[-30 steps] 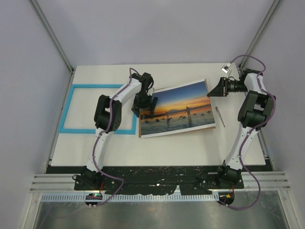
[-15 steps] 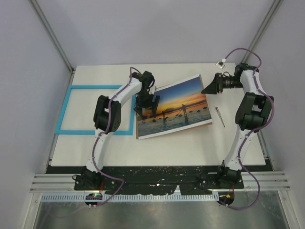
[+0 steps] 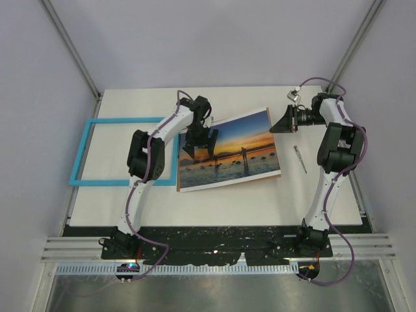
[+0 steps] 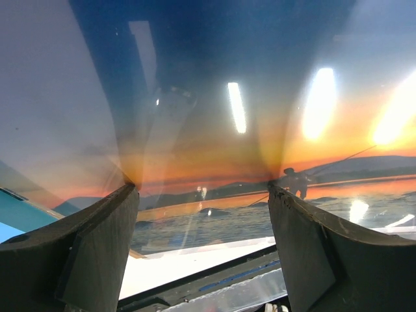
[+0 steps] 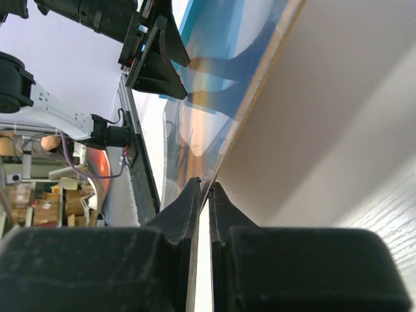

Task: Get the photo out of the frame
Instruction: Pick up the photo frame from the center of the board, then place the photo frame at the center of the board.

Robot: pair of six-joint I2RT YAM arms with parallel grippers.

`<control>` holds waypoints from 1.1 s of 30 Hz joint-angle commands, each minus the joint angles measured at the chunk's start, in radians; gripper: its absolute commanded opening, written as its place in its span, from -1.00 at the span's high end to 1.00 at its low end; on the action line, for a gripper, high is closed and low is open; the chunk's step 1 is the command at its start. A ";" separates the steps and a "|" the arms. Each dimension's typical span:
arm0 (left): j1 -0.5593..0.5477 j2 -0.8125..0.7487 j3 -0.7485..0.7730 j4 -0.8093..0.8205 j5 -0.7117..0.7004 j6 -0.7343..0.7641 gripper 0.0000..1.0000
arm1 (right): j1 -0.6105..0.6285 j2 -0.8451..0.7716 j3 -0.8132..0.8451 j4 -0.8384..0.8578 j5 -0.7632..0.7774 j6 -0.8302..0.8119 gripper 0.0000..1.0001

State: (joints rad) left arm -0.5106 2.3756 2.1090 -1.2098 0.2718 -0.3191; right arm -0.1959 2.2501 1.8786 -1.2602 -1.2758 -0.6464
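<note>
White rectangular tabletop, biggest thing in view. Thin bright light-blue rectangular frame flat along the left edge, white table visible through its opening, right side partly hidden behind the left arm.

Flat rectangular glossy sunset photo next: out of the frame, at the middle of the table, skewed, near-left corner just beside the frame's near-right corner. Deep blue sky at the far side, orange band below it, dark silhouettes of people fishing in blue water, thin white border. Thin tan edge along the right side. Bright strip-light reflections across the surface in the left wrist view.

Left gripper at the photo's far-left corner, fingers spread wide, both tips down on the glossy face, nothing between them.

Right gripper at the photo's right edge near the far-right corner, fingers pressed almost together, pinching that thin edge. Cannot tell whether only the print is in the pinch.

Slim grey pen-shaped tool flat near the right edge of the table, apart from the photo.

Small white tag on the right arm's cable, print too small to read.
</note>
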 commanded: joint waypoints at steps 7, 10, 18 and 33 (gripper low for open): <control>-0.039 0.001 0.039 0.187 0.098 0.020 -0.67 | -0.016 -0.086 -0.050 0.099 0.047 0.273 0.85; -0.037 -0.021 0.060 0.184 0.112 0.032 -0.68 | -0.049 -0.116 -0.047 0.102 0.087 0.289 0.85; -0.019 -0.087 0.072 0.177 0.158 0.074 -0.68 | -0.109 -0.175 -0.032 0.099 0.314 0.281 0.85; 0.067 -0.111 0.023 0.151 0.152 0.117 -0.67 | -0.145 -0.121 -0.039 0.193 0.685 0.267 0.85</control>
State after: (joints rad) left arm -0.4606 2.3302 2.1395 -1.0657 0.3954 -0.2276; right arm -0.3290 2.1387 1.8114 -1.1141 -0.6796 -0.3660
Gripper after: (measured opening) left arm 0.834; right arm 0.110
